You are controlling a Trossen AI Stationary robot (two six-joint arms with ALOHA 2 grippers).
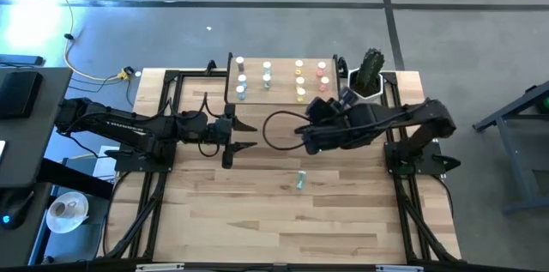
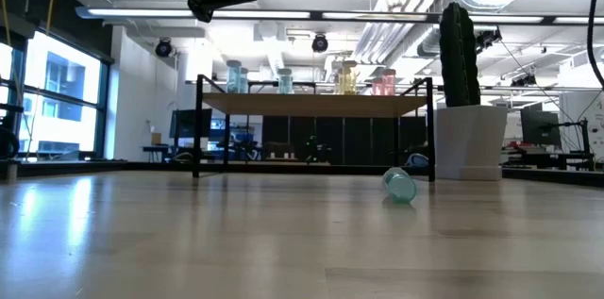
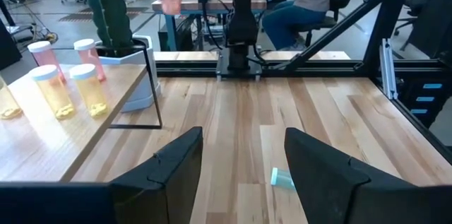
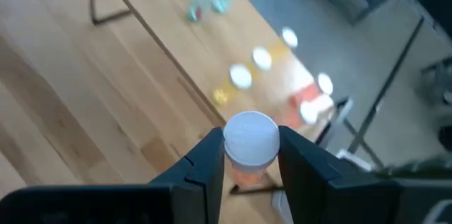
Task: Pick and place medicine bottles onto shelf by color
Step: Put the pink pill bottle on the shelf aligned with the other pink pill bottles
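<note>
- Gripped between the right end effector (image 4: 251,155) fingers was a white-capped red bottle (image 4: 249,145), held near the shelf (image 1: 283,92) front edge by the cactus pot (image 1: 369,75).
- Blue, yellow and red bottles stood on the shelf.
- One green bottle (image 1: 300,181) lay on the bench (image 1: 257,212).
- Left end effector (image 1: 243,136) hung spread and empty, beside the shelf.

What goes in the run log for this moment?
left gripper: open, empty | right gripper: shut on red bottle, by shelf | green bottle: lying on table
</note>
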